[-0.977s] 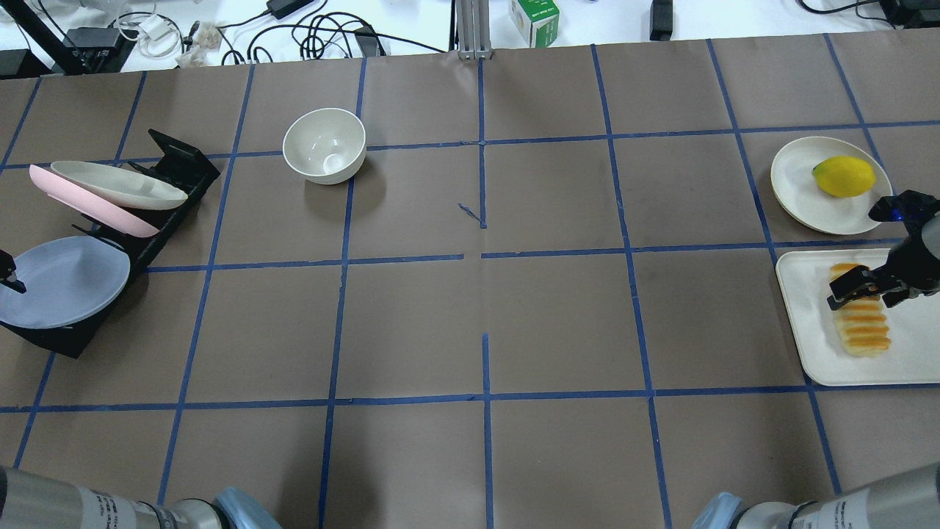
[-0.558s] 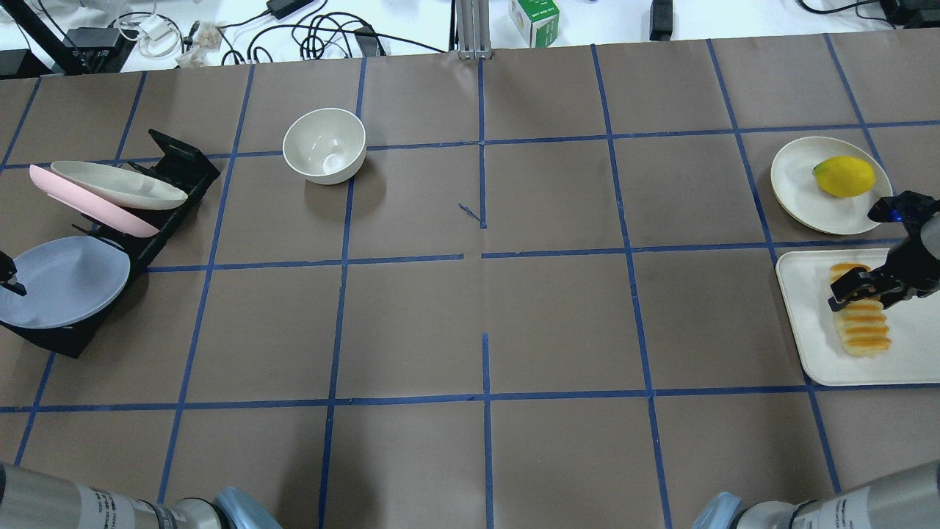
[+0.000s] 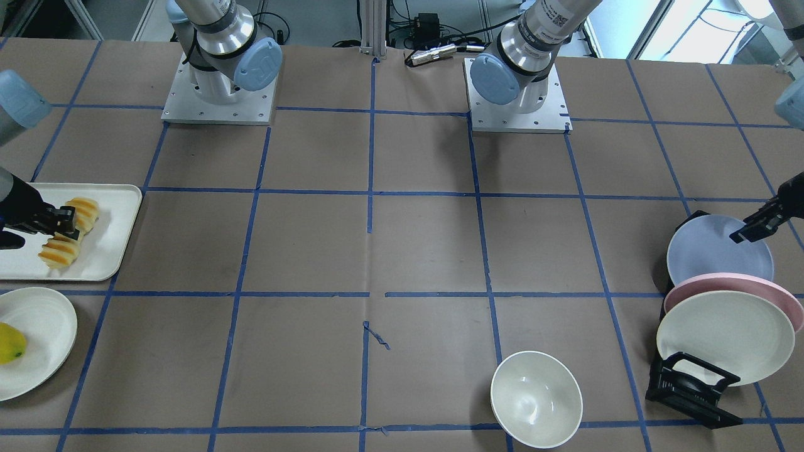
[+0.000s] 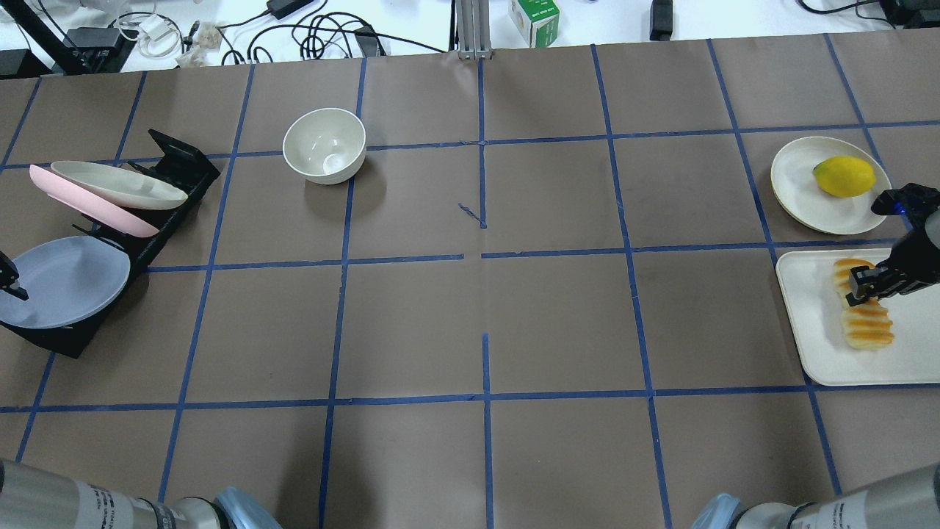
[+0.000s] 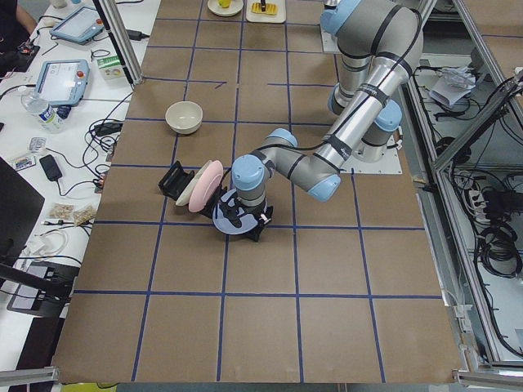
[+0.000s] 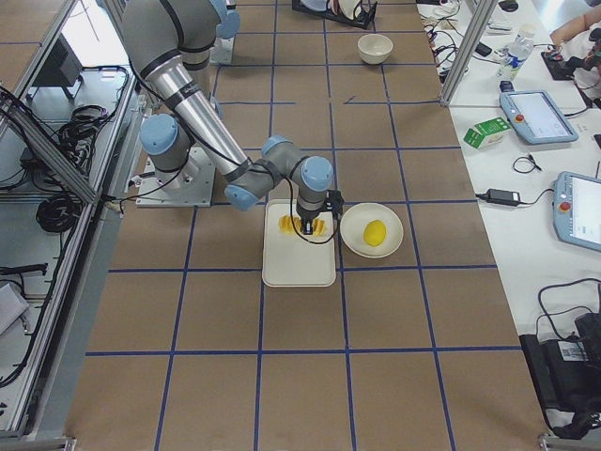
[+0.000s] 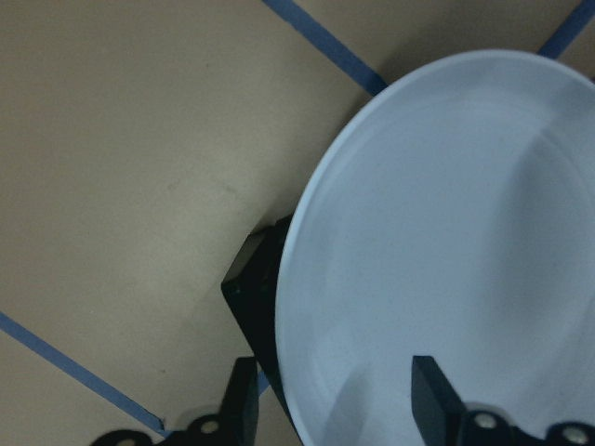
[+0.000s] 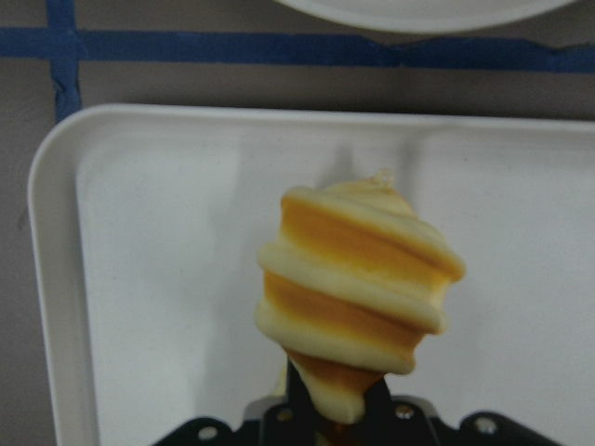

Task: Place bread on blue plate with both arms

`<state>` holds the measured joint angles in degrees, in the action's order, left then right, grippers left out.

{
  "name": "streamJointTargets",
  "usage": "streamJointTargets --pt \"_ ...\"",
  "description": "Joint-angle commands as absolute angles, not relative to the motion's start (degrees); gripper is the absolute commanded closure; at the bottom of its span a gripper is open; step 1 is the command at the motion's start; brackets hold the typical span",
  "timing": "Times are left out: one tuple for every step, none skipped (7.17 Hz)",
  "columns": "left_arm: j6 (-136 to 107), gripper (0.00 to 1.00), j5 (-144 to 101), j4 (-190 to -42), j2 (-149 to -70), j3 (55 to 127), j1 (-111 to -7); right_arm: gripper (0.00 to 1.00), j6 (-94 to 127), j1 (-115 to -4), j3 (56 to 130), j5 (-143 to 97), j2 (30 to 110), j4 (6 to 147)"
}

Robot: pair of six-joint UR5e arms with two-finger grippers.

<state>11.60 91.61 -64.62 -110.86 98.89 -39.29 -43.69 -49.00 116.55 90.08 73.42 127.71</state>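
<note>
A: Over on the right, the right arm [image 6: 249,178] is stretched low across the bench [image 4: 485,294], with its wrist turned straight down over the white tray [image 4: 815,330].

B: And the right hand [image 4: 861,288] is clamped narrow across the middle of the bread [image 4: 866,327]. In the wrist view the loaf is pinched between the two fingers, and its ridged orange end sticks out past them over the tray.

A: Is it off the tray?

B: Can't tell from here. In the overhead view both ends of the loaf show on either side of the hand, inside the tray's rim.

A: Now the other side. The left arm [image 5: 302,167] is folded at the elbow, forearm low, wrist pointing down at the black rack [image 4: 172,176].

B: The left hand [image 3: 747,233] is about half open there. The wrist camera shows one finger outside the blue plate [image 4: 66,283] and the other over its face, with the rim running between them. It grips nothing.

A: And the plate itself?

B: It leans tilted in the rack's end slot, just beside the pink plate [image 4: 88,206].
</note>
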Motion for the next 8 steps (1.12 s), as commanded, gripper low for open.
streamJointTargets --pt "11.86 0.95 91.67 -63.81 -111.09 98.88 -39.29 1.00 -44.90 -49.57 114.01 90.17 74.09 126.48" --pt "12.21 1.00 91.67 -63.81 -110.92 98.88 -39.29 1.00 -45.09 -50.27 113.39 90.26 74.61 125.26" --pt "12.30 1.00 91.76 -63.81 -110.92 98.88 -39.20 1.00 -44.57 -50.36 113.12 90.26 74.79 123.77" --pt "12.39 1.00 91.84 -63.81 -110.57 98.79 -39.11 1.00 -44.39 -50.45 111.90 90.87 74.79 119.14" --pt "12.39 1.00 92.98 -63.81 -110.31 98.79 -38.94 1.00 -44.30 -50.45 110.49 90.88 74.88 118.22" --pt "12.39 1.00 94.99 -63.90 -108.74 98.62 -39.11 1.00 -44.30 -51.06 110.22 91.05 74.88 117.78" --pt "13.00 1.00 96.05 -64.77 -107.42 97.40 -39.02 1.00 -44.21 -51.50 110.21 91.05 75.67 117.69" --pt "13.70 1.00 97.80 -67.30 -105.84 95.64 -38.68 1.00 -44.21 -51.76 110.21 91.05 76.46 117.60"
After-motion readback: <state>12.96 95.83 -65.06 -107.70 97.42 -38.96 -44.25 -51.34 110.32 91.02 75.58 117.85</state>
